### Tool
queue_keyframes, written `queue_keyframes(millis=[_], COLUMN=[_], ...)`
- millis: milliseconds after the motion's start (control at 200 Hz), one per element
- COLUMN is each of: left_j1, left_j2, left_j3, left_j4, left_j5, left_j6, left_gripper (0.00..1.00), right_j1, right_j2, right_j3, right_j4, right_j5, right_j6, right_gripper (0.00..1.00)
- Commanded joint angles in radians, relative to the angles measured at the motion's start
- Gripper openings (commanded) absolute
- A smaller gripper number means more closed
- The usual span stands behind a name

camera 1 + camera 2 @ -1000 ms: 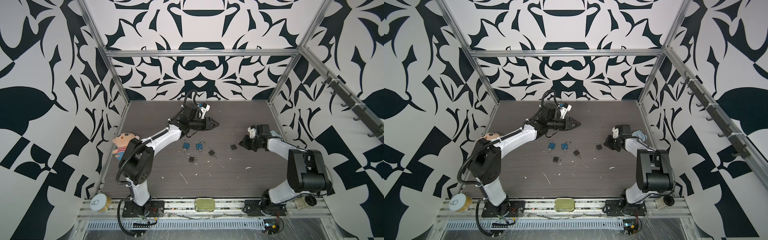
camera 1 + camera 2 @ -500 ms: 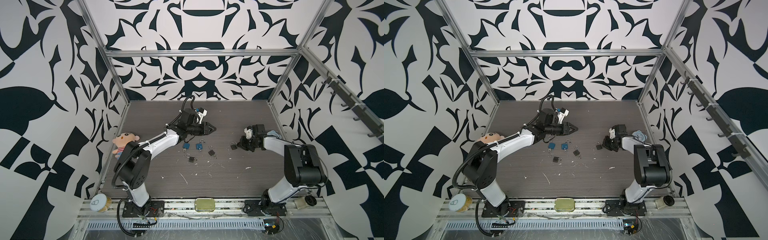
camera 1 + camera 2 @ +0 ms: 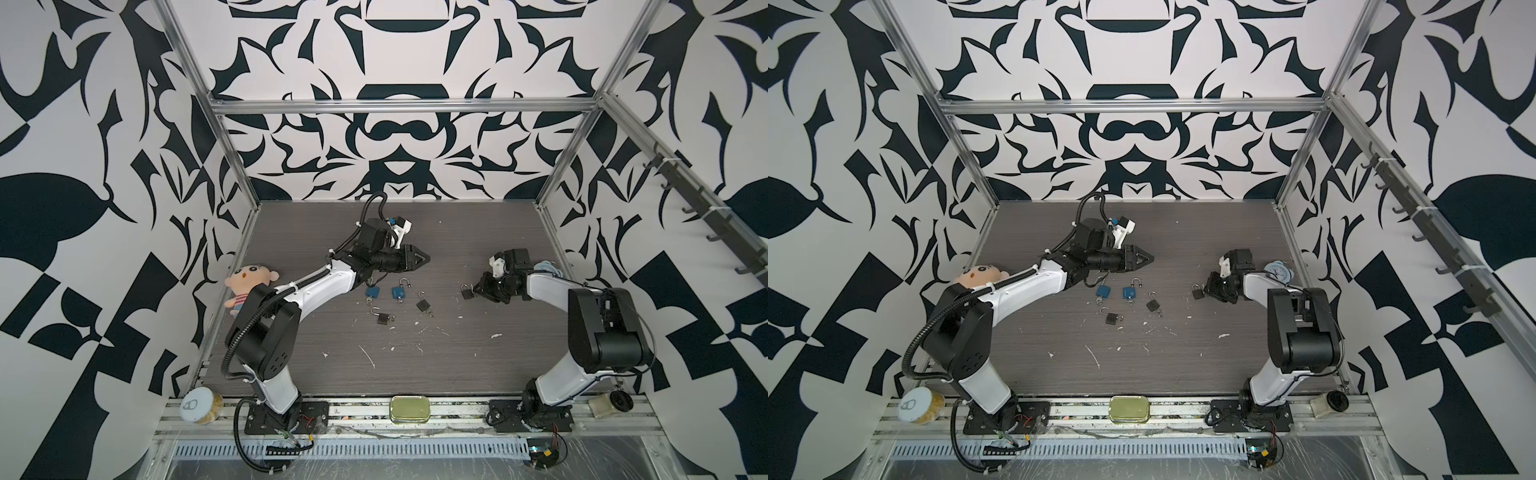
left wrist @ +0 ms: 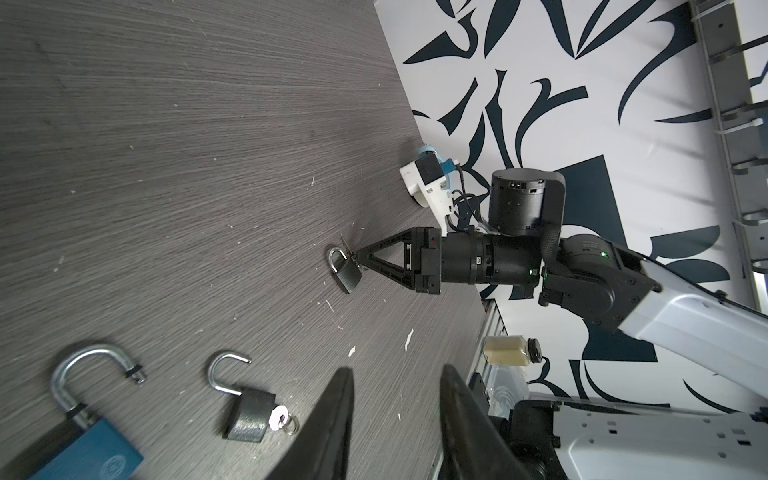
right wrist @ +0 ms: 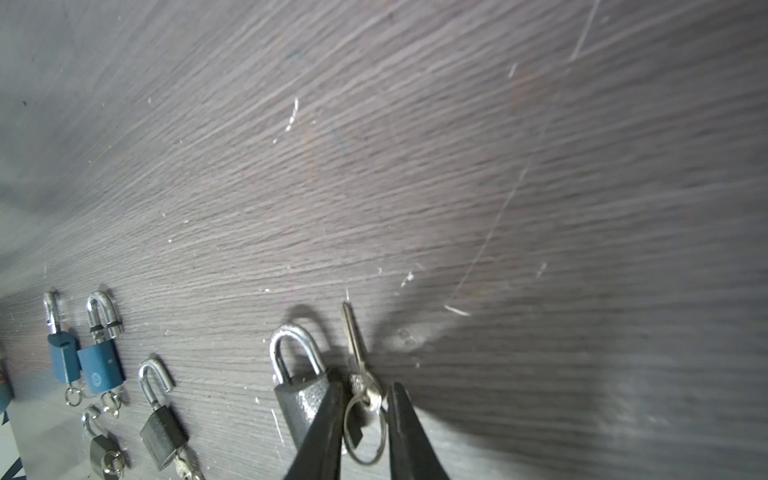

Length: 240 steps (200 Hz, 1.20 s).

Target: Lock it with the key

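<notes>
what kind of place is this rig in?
Probably a robot test cell: left arm and right arm bolted to a front rail, patterned panels on a metal frame, padlocks laid out on the tabletop.

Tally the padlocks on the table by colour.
Blue padlocks: 2
Dark grey padlocks: 3
Total: 5

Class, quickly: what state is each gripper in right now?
Left gripper: open, holding nothing.
Right gripper: open, jaws astride the key, not gripping it.
</notes>
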<state>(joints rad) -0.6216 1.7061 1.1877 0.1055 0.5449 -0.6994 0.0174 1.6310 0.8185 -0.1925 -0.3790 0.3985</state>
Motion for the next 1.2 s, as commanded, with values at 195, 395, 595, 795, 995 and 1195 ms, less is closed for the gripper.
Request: queue_keyframes(millis=[195, 395, 595, 795, 995, 1195], left_j1=[0.014, 0.034, 0.074, 0.083, 0.100, 0.117], left_j2=[-0.100, -0.205, -0.335, -0.494, -0.614, -0.663], left_j3=[-0.073, -0.181, -0.338, -0.495, -0.571, -0.571], left_j4=[0.032, 0.043, 0.039, 0.025, -0.031, -0.094], left_j5=[-0.044, -0.129, -0.183, -0.254, -0.298, -0.299], left_j6=[-0.008, -0.011, -0.027, -0.038, -0.040, -0.016], left_gripper=[0.38, 0.38, 0.38, 0.39, 0.42, 0.42], right_j1=[0.030, 0.192, 0.418, 0.568, 0.632, 0.678], right_j2=[-0.176, -0.259, -0.259, -0.177, -0.052, 0.053], right_j3=[0.046, 0.056, 0.061, 0.094, 0.161, 0.213], right_j4=[-0.089, -0.150, -0.150, -0.118, -0.099, -0.085], right_j5=[0.064, 0.192, 0.327, 0.437, 0.468, 0.498], right_j6=[-0.032, -0.075, -0.120, -0.171, -0.202, -0.214], right_gripper=[0.25, 0.27, 0.33, 0.44, 0.48, 0.48])
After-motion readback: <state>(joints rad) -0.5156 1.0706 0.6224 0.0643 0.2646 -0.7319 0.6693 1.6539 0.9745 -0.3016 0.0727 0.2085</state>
